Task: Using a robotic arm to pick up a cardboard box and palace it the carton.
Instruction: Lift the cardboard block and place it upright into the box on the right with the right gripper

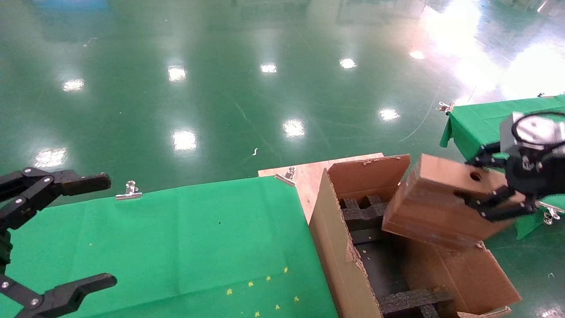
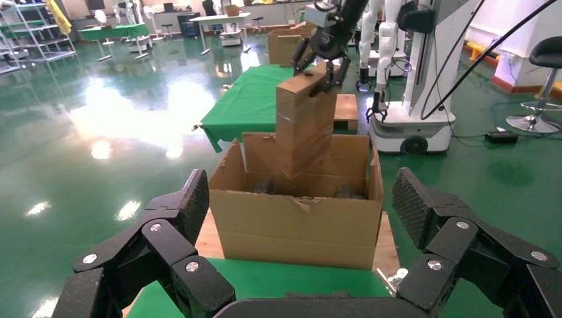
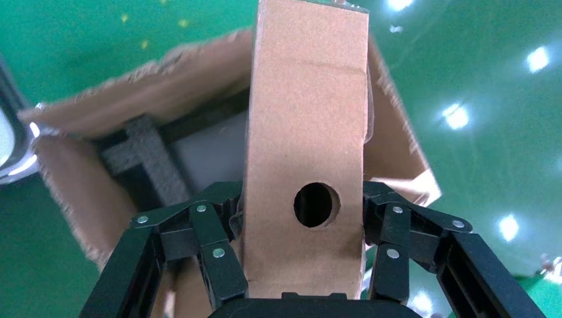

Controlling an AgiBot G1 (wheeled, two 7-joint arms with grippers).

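Note:
My right gripper [image 1: 479, 185] is shut on the cardboard box [image 1: 437, 198], a small brown box with a round hole [image 3: 316, 204] in its top face. The box hangs tilted over the open carton [image 1: 340, 247], its low end dipping past the carton's right rim. Black foam blocks [image 1: 359, 212] line the carton's inside. In the right wrist view the box [image 3: 308, 132] fills the space between the fingers [image 3: 215, 255]. In the left wrist view the box [image 2: 305, 122] stands above the carton [image 2: 298, 222]. My left gripper [image 1: 88, 229] is open over the green table, at the far left.
A green cloth table [image 1: 176, 247] lies left of the carton, held by metal clips [image 1: 129, 191]. A second green table [image 1: 481, 121] stands at the right behind the gripper. The carton rests on a wooden board [image 1: 309, 174]. Glossy green floor surrounds everything.

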